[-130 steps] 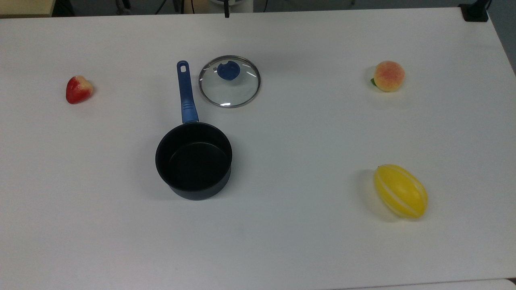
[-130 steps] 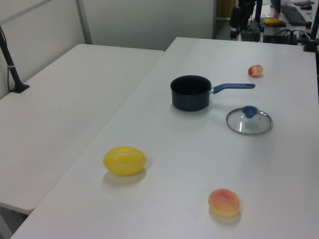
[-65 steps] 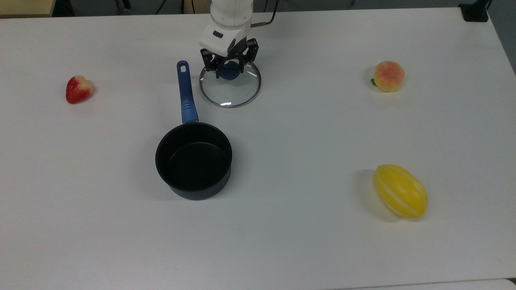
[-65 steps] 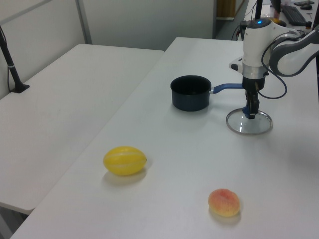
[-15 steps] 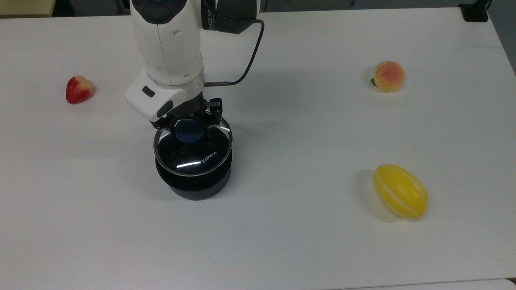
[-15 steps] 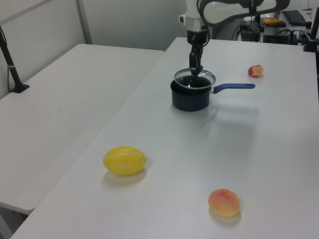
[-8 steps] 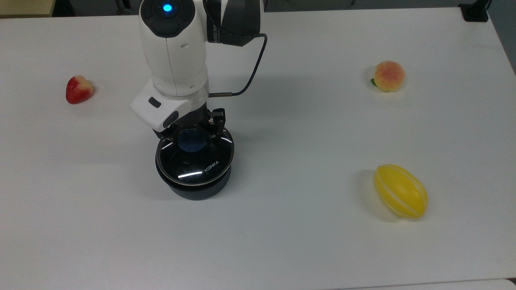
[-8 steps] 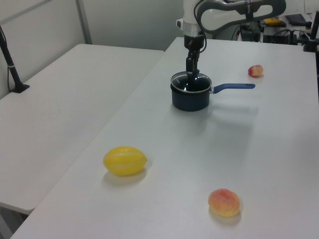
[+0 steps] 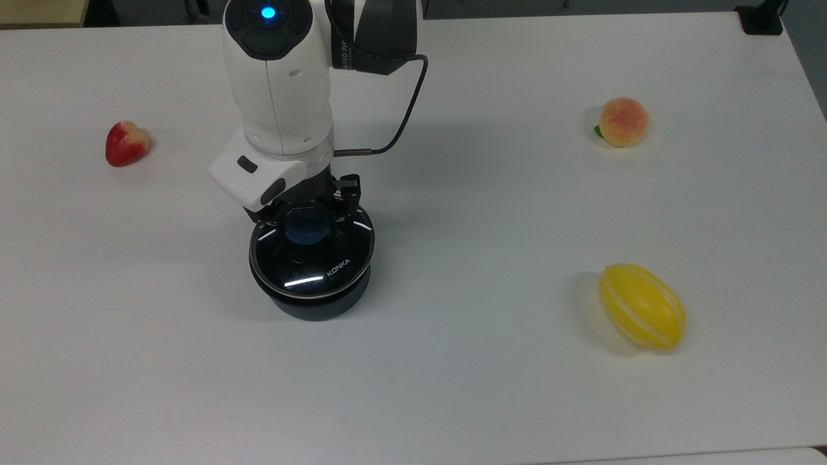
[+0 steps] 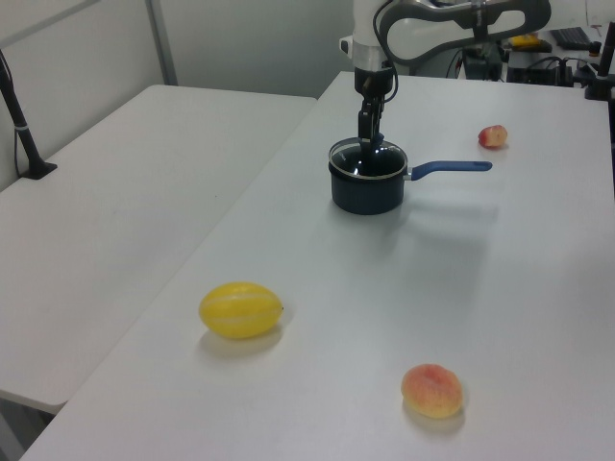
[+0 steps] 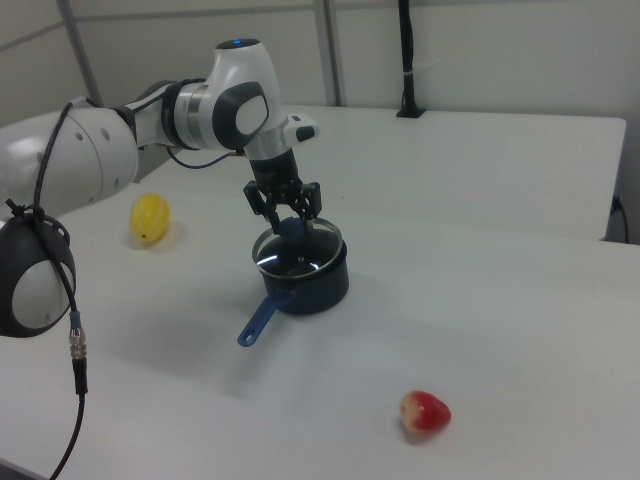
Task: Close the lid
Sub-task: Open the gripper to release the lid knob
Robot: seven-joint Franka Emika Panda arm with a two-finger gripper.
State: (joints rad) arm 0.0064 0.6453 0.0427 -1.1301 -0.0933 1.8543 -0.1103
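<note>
Where the glass lid [image 9: 313,261] sits flat on the black saucepan [image 9: 314,303], its blue knob [image 9: 305,228] lies between the gripper [image 9: 309,216]'s jaws, which grip it from either side. The blue handle [image 10: 450,168] juts sideways behind them.

White arm [image 9: 278,84], blue light, black cable [image 9: 400,110], black jaws.

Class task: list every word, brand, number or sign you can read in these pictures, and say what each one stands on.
"KONKA": white letters on the glass lid, which sits on the black saucepan.
Dark band on the robot arm: white lettering, too small and cut off to read.
Nothing else carries readable text.
</note>
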